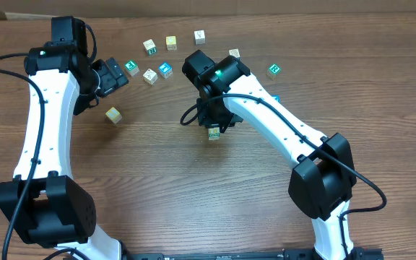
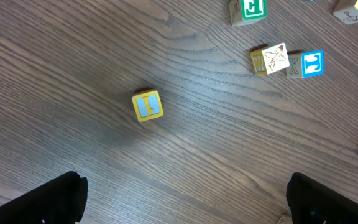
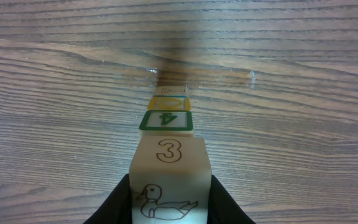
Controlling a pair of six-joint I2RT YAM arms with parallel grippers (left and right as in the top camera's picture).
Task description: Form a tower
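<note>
Wooden tower (image 3: pixel 165 118) looks roughly four cubes tall, standing directly under the right gripper (image 3: pixel 171 200). That one's clamped on the top duck cube (image 3: pixel 169 155), and it's hard to tell if it's fully seated. The left gripper (image 2: pixel 185 199) hangs wide open holding nothing, with a yellow cube (image 2: pixel 147 105) just ahead of it. Several loose cubes (image 1: pixel 171 42) lie beyond both arms, so it's probably around halfway.

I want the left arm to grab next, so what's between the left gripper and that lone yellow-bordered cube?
Nothing: in the left wrist view, only bare wooden table separates the open left gripper from the yellow-bordered cube.
</note>
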